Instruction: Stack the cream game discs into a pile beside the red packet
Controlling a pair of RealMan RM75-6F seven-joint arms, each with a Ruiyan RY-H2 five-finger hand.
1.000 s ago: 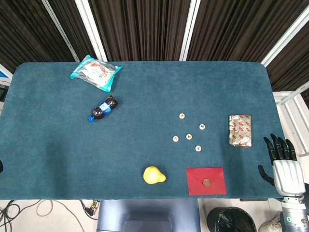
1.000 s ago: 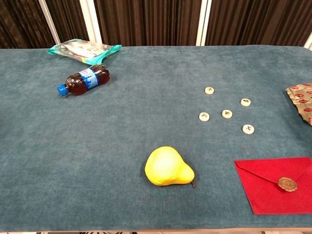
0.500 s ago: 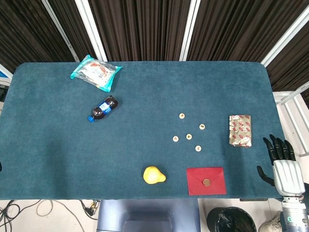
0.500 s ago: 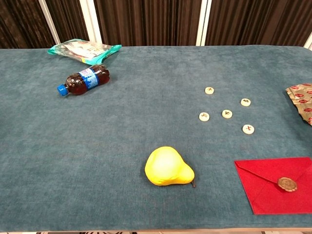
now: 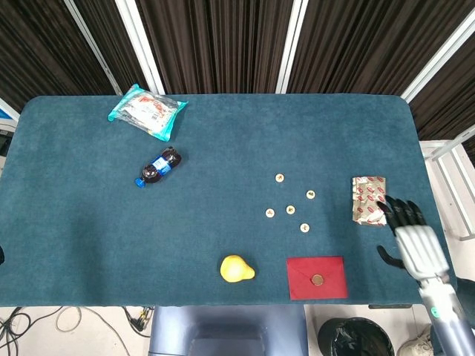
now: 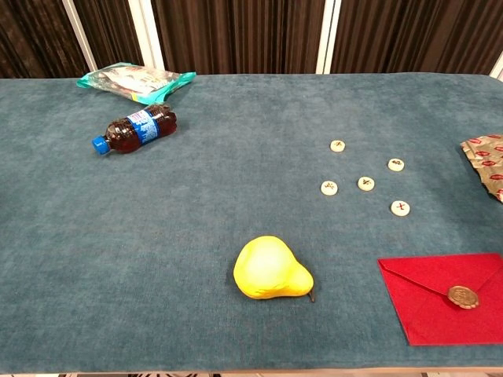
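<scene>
Several cream game discs lie scattered singly, none stacked, right of the table's middle; the chest view shows them too. The red packet, an envelope with a gold seal, lies flat at the front edge, just nearer than the discs. My right hand hovers over the table's right side with fingers spread and nothing in it, well right of the discs and the packet. It shows only in the head view. Only a dark tip of my left hand appears, at the head view's left edge.
A gold-and-red foil pouch lies right beside my right hand's fingertips. A yellow pear sits left of the red packet. A small dark bottle and a teal snack bag lie at the far left.
My right hand has moved from off the table's right edge inward and slightly forward, its fingertips now by the foil pouch. Discs and packet have not moved.
</scene>
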